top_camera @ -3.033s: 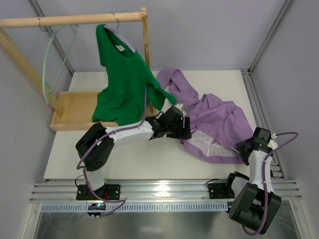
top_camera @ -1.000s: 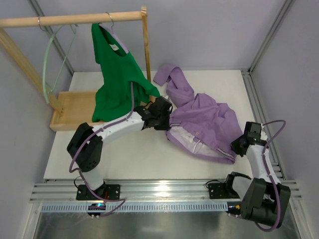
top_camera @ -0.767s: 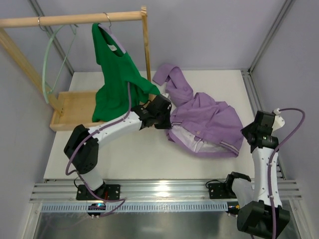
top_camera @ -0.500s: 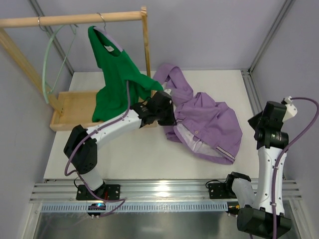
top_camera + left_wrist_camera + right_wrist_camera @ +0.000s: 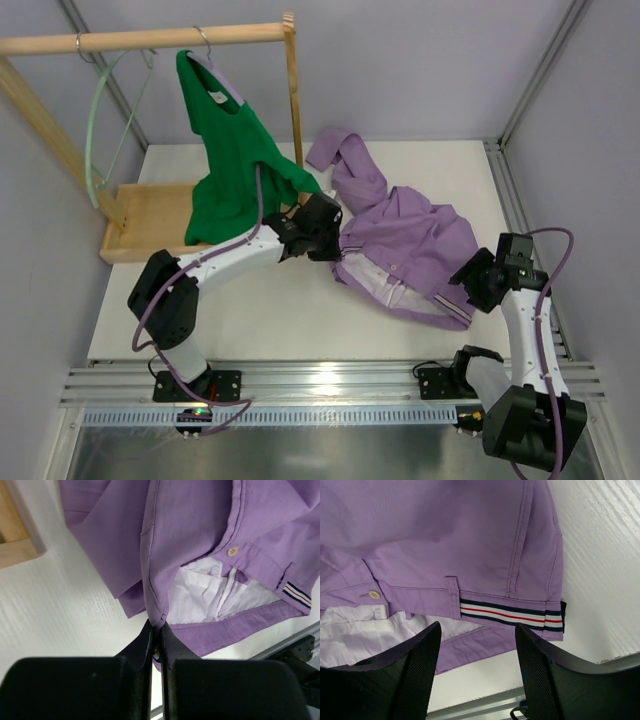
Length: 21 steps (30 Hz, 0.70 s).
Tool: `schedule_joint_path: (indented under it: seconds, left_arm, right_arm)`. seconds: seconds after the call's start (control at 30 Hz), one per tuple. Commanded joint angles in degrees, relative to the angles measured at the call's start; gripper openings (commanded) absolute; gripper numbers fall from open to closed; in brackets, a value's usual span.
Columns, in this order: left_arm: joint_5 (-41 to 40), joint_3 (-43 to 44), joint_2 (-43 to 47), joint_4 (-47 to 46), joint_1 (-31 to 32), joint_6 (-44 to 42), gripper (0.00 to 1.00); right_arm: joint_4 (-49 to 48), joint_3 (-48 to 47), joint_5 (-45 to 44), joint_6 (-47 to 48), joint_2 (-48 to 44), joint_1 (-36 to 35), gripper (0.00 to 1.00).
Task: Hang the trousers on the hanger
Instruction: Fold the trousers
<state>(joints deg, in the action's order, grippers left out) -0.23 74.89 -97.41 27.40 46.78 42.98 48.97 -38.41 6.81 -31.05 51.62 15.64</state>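
The lilac trousers [image 5: 405, 235] lie crumpled on the white table, waistband toward the near edge, one leg trailing to the back. My left gripper [image 5: 335, 243] is shut on a fold of the trousers' left waist edge [image 5: 156, 616]; the left wrist view shows its fingertips [image 5: 148, 637] pinching the cloth. My right gripper [image 5: 470, 282] stands open just off the striped waistband corner [image 5: 510, 615], fingers [image 5: 422, 650] spread with nothing between them. The pale mint hanger [image 5: 92, 130] hangs from the wooden rail at far left.
A bright green top [image 5: 235, 160] hangs on a metal-hooked hanger from the wooden rack [image 5: 150, 40], right behind my left arm. The rack's post [image 5: 293, 90] and wooden base [image 5: 150, 222] stand at back left. A metal rail [image 5: 320, 385] runs along the near edge.
My right arm rose, then came back down by the waistband's right corner, and its jaws are open. The trousers shifted slightly. The left gripper closed on the cloth.
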Motion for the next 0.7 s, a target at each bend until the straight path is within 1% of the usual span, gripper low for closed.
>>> schedule_joint_path:
  seconds: [0.0,0.1,0.13,0.23,0.27,0.37,0.53,0.63,0.67]
  left_arm:
    - [-4.5,-0.2,1.3,1.6,-0.8,-1.5,0.00]
    - [-5.7,-0.5,2.3,3.2,-2.4,-1.2,0.00]
    - [-5.5,-1.0,2.7,3.3,-3.5,-1.3,0.00]
    - [-4.1,-1.4,3.5,2.6,-4.7,-1.3,0.00]
    - [-3.6,-1.8,3.5,2.3,-4.7,-1.6,0.00]
    - [-1.8,-2.3,3.5,1.2,-4.7,-1.7,0.00]
    - [-0.1,-3.4,3.8,-0.8,-4.7,-1.7,0.00]
    - [0.1,-3.8,4.0,-0.8,-4.7,-1.3,0.00]
    - [0.1,-3.9,4.0,-0.9,-4.7,-1.2,0.00]
  right_arm:
    - [-1.7,-1.1,0.8,-4.3,-0.5,-1.6,0.66]
    - [-2.2,0.9,-3.9,-5.5,0.2,-3.3,0.66]
    - [-2.4,1.9,-5.4,-5.8,0.3,-3.6,0.66]
    - [-3.9,4.3,-6.5,-6.5,1.3,-3.7,0.66]
    - [-4.4,4.7,-8.4,-7.4,1.6,-4.3,0.66]
    - [-7.2,6.5,-8.7,-9.0,2.0,-5.5,0.66]
    - [-16.4,12.1,-5.6,-11.5,4.0,-6.0,0.65]
    - [-18.2,13.5,-6.5,-11.8,7.0,-6.2,0.59]
    - [-18.3,13.7,-6.5,-11.8,7.5,-6.2,0.49]
